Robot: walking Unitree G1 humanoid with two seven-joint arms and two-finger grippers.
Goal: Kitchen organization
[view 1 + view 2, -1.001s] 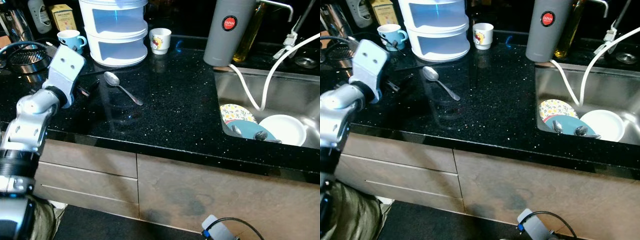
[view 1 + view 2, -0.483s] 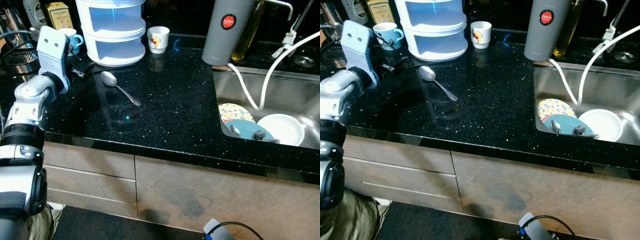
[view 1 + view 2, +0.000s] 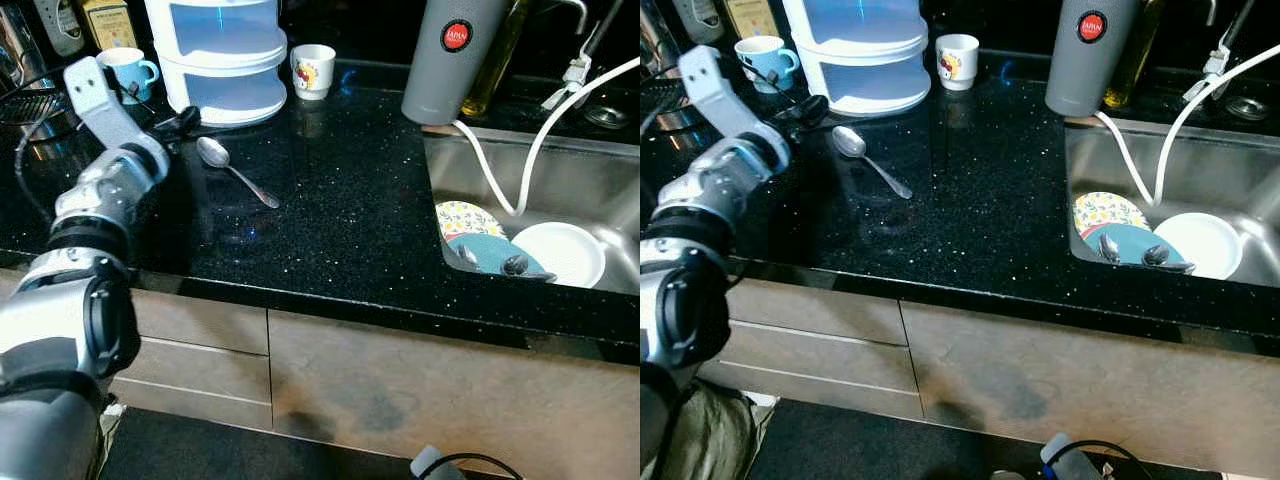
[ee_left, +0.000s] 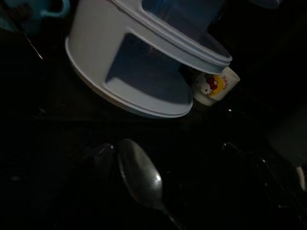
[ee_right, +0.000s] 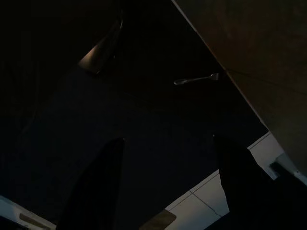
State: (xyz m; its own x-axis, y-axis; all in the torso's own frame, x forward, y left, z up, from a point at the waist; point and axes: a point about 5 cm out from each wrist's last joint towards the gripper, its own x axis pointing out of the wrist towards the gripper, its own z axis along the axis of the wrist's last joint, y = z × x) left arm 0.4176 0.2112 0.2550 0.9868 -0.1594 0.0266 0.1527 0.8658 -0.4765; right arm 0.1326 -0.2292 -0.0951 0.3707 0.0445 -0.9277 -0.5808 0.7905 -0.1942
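Black speckled counter (image 3: 350,220) w/ steel sink (image 3: 600,190) at robot's right; spoon (image 3: 232,170) lies on counter just in front of stacked white container (image 3: 215,55), bowl end toward it; left gripper (image 3: 178,122) hovers just beside spoon bowl, can't tell if fingers spread or pressed; right gripper (image 5: 168,187) hangs low by cabinet front, fingers spread, holding nothing; plates (image 3: 520,250) in sink.

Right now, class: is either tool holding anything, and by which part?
Nothing is held. The left tool hovers beside the spoon on the counter; the right tool hangs open.
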